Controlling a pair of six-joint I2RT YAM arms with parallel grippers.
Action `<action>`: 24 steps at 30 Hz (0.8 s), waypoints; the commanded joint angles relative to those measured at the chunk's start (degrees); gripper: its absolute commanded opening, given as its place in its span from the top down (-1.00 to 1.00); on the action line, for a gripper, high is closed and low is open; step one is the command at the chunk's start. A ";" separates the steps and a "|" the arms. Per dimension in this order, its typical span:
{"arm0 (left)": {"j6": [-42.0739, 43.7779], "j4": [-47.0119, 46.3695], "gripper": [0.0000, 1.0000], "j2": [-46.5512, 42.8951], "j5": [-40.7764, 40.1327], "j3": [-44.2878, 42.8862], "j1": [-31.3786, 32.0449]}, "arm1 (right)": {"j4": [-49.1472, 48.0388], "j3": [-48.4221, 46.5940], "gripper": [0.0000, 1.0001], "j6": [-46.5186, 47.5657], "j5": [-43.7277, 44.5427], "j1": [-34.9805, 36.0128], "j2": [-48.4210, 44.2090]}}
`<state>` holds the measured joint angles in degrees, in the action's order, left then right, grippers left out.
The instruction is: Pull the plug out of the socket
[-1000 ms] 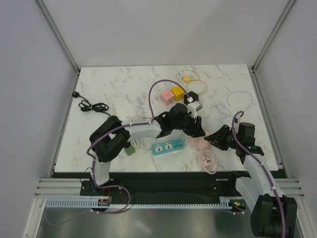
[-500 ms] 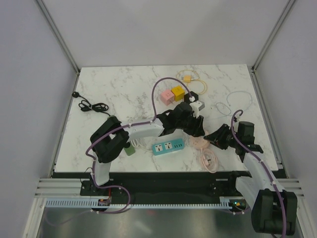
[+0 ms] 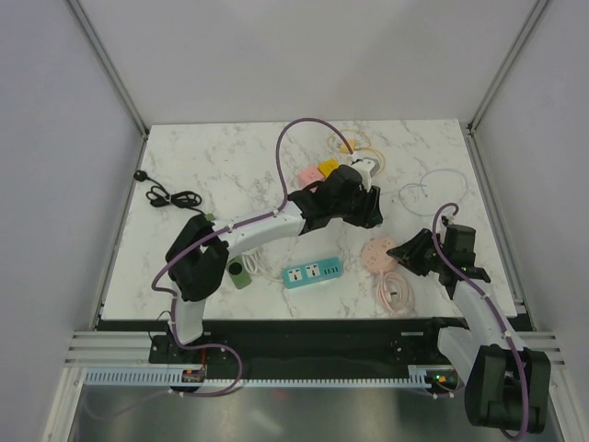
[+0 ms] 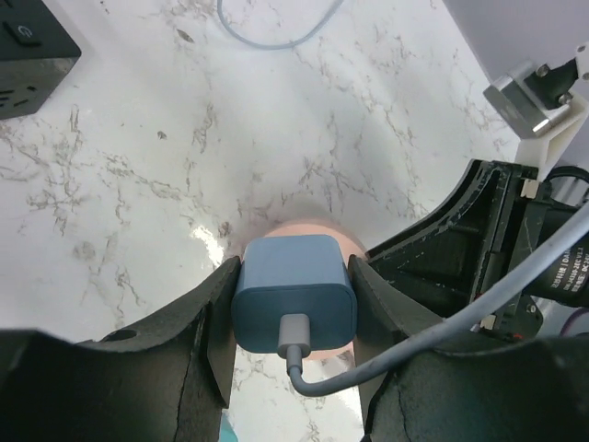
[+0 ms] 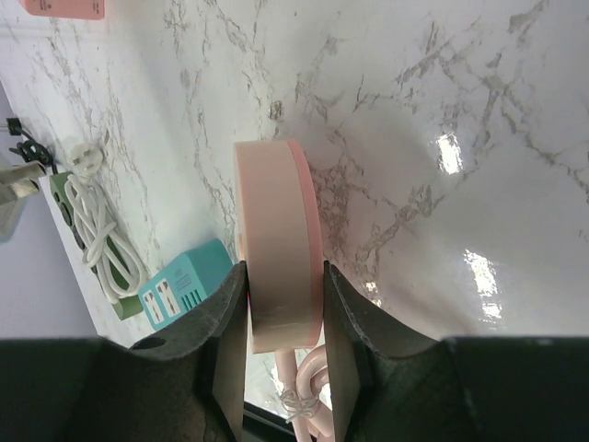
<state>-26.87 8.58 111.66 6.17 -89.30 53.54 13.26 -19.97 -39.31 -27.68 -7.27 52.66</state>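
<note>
My left gripper (image 4: pixel 294 281) is shut on the blue plug (image 4: pixel 294 295), a square charger block with a grey cable (image 4: pixel 433 341) running off to the right. In the top view the left gripper (image 3: pixel 366 212) is raised near the table's middle back, and the plug is hidden under it. The round pink socket (image 5: pixel 276 267) stands on edge between the fingers of my right gripper (image 5: pixel 281 276), which is shut on it. In the top view the socket (image 3: pixel 375 255) sits a little nearer than the left gripper, apart from it. A pink blur shows behind the plug.
A teal power strip (image 3: pixel 313 273) and a green strip (image 3: pixel 239 274) lie near the front. The socket's coiled pink cord (image 3: pixel 391 293) trails toward the near edge. Pink (image 3: pixel 308 173) and yellow (image 3: pixel 327 168) cube sockets, a yellow cable (image 3: pixel 354 145), a pale loop (image 3: pixel 433 184) and a black cable (image 3: pixel 170 196) lie further back.
My left gripper has lifted and moved toward the back with the plug, away from the pink socket. The right gripper has kept hold of the socket, which now shows uncovered.
</note>
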 commanded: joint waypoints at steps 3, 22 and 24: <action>3.93 4.87 0.96 -2.41 -6.09 -0.44 1.22 | 3.71 0.72 1.00 2.66 9.14 -0.20 0.07; 17.54 24.81 0.95 3.29 -18.38 -10.80 -5.99 | 4.50 -1.65 0.84 5.21 5.45 -0.20 1.65; 19.65 26.31 0.95 5.75 -19.18 -13.44 -7.04 | 4.50 -1.57 0.78 5.47 5.27 -0.29 1.74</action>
<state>-13.96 31.22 114.45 -8.93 -98.15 47.79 13.67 -21.12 -37.60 -27.20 -7.29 53.36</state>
